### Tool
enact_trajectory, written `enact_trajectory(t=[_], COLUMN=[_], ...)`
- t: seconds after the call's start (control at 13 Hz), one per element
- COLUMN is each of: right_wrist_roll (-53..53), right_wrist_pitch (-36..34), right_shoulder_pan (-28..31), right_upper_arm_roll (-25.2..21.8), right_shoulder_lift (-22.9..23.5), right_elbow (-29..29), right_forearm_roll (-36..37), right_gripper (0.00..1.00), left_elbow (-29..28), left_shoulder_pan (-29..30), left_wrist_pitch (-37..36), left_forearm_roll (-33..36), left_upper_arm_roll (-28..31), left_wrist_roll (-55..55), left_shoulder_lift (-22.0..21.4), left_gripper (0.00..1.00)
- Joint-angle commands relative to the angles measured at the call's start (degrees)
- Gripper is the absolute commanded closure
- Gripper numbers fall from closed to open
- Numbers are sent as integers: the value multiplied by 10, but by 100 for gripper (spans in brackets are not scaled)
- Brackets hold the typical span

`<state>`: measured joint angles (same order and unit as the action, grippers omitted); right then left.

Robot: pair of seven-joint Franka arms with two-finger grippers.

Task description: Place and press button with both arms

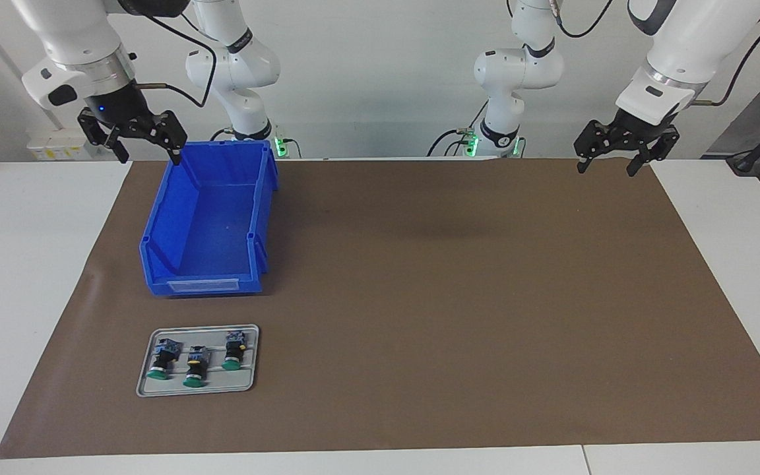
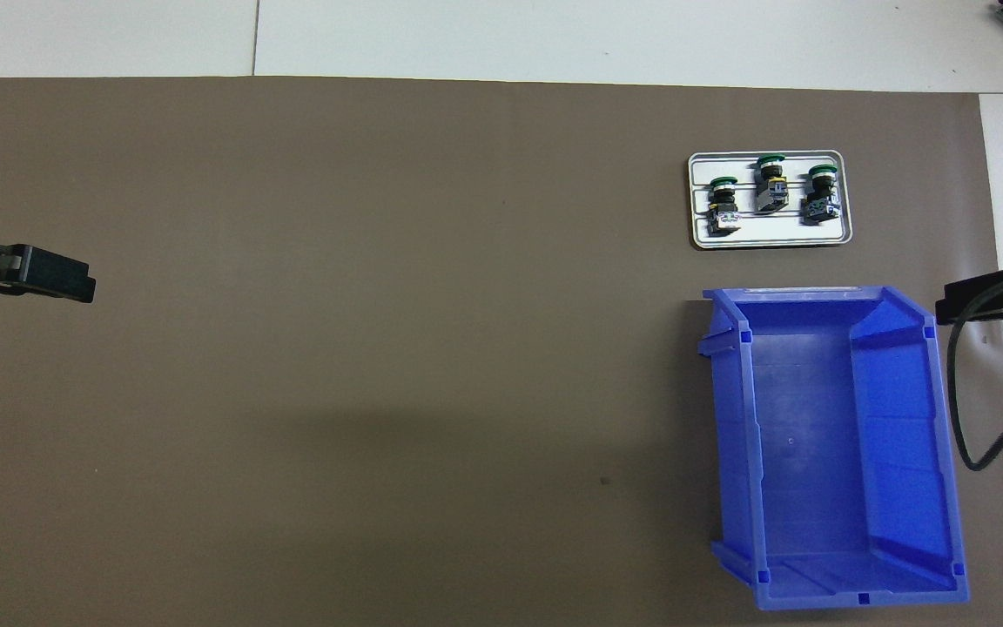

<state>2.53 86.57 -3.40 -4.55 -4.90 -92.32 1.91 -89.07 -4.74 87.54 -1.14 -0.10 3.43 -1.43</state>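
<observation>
Facing view: right gripper hangs upper left of frame, over the blue bin's back rim, jaws open, empty. Left gripper upper right, over the mat edge, jaws open, waiting. Three buttons on the grey tray, lower left; pick the middle button.

Overhead view: tray upper right, bin below it.

Next, imo: right arm comes straight down, jaws across the black body, not the green cap, clear of neighbours.
</observation>
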Motion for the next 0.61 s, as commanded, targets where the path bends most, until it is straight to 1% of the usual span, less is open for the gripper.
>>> enact_trajectory(t=[0.0,0.54], right_wrist_roll=[-15,-2], right_wrist_pitch=[-11,-9], right_shoulder_pan=[1,2], right_upper_arm_roll=[0,0], right_shoulder_lift=[0,-1], right_elbow=[7,4], right_forearm_roll=[0,-1], right_gripper=[0,0], left_elbow=[-15,-15], left_shoulder_pan=[7,7], left_wrist_pitch=[-3,-3], left_forearm_roll=[-7,-7], left_upper_arm_roll=[-2,-2], left_wrist_roll=[7,7], left_shoulder_lift=[-14,-14], left_gripper=[0,0])
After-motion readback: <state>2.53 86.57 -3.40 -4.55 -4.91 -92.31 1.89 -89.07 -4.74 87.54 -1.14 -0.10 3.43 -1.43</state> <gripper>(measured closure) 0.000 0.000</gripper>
